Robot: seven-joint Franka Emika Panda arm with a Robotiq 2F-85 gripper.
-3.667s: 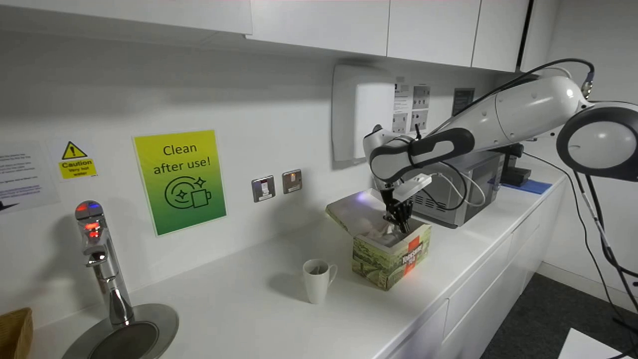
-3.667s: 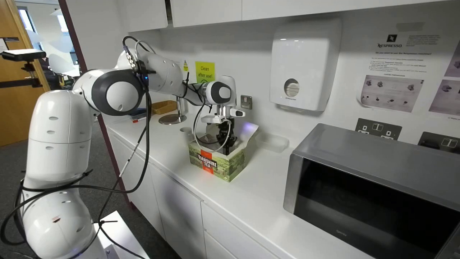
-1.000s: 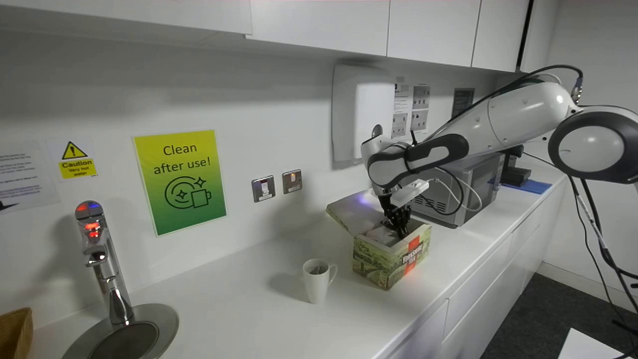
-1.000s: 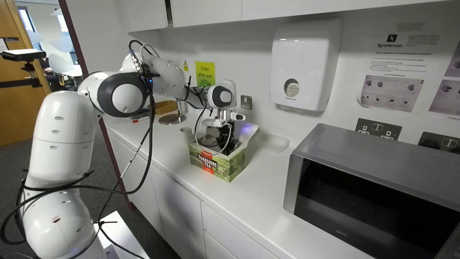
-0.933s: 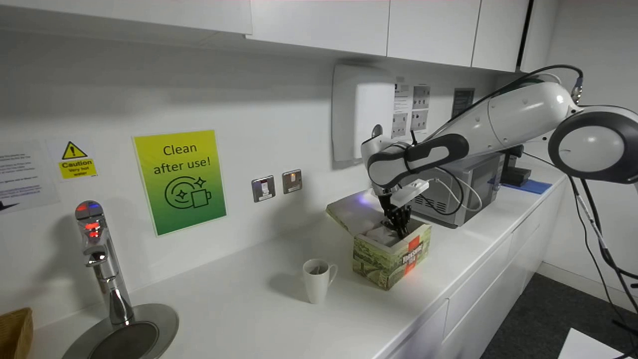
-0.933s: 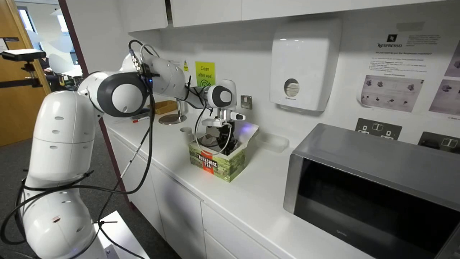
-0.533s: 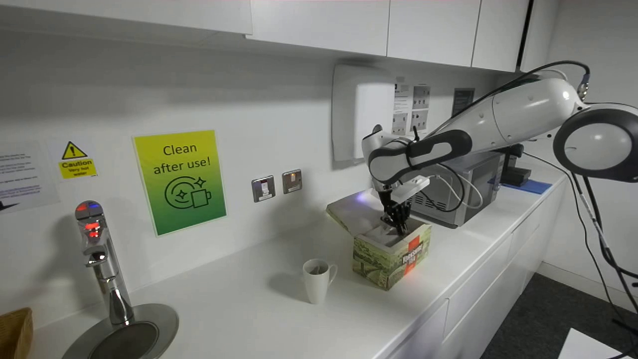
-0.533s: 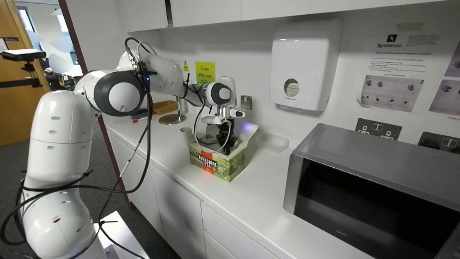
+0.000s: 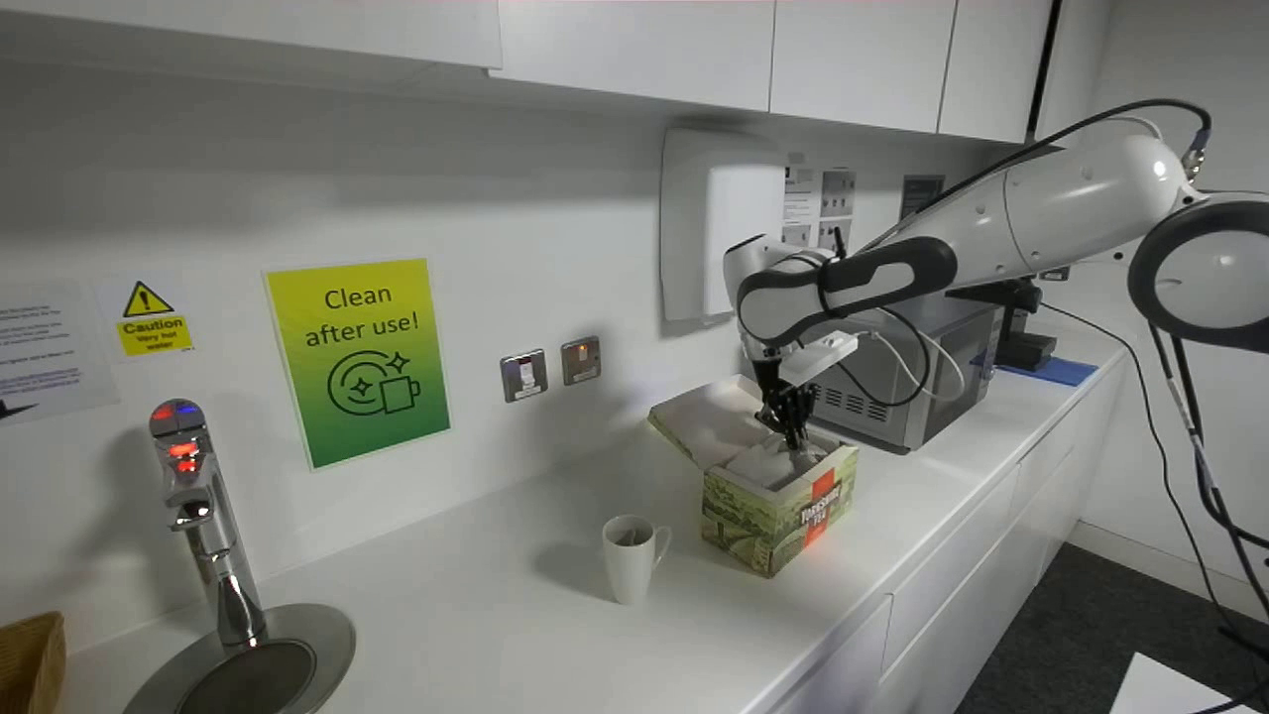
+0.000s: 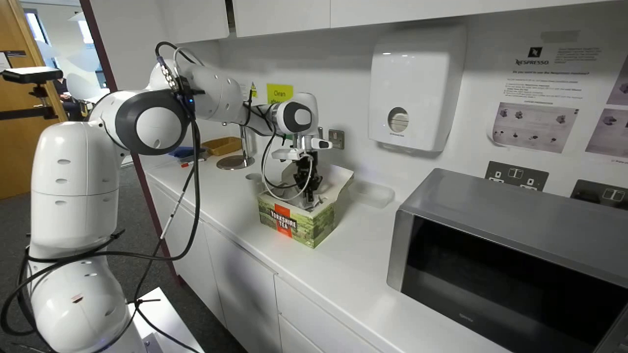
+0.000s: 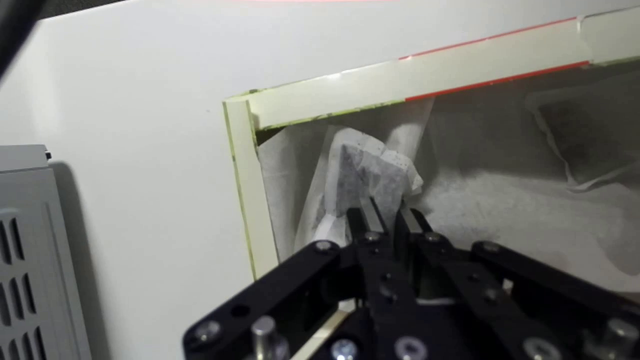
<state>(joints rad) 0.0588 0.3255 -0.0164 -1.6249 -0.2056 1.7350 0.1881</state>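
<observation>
A green Yorkshire Tea box stands on the counter in both exterior views, its lid folded back toward the wall. My black gripper points down at the box's opening, near the end facing the microwave. In the wrist view the gripper is shut on a pale tea bag, whose crumpled paper runs between the narrowly parted fingertips. Thin white lining paper and another tea bag lie inside the box. The lower part of the held bag is hidden by the fingers.
A white mug stands beside the box. The microwave sits on the opposite side, and a clear plastic tub lies behind, near the wall. Farther along are a tap and a wicker basket. Cupboards hang overhead.
Over the last second my gripper has risen, bringing its fingertips from inside the box up to about rim height, with pale tea bag paper at them. Box and mug have not moved.
</observation>
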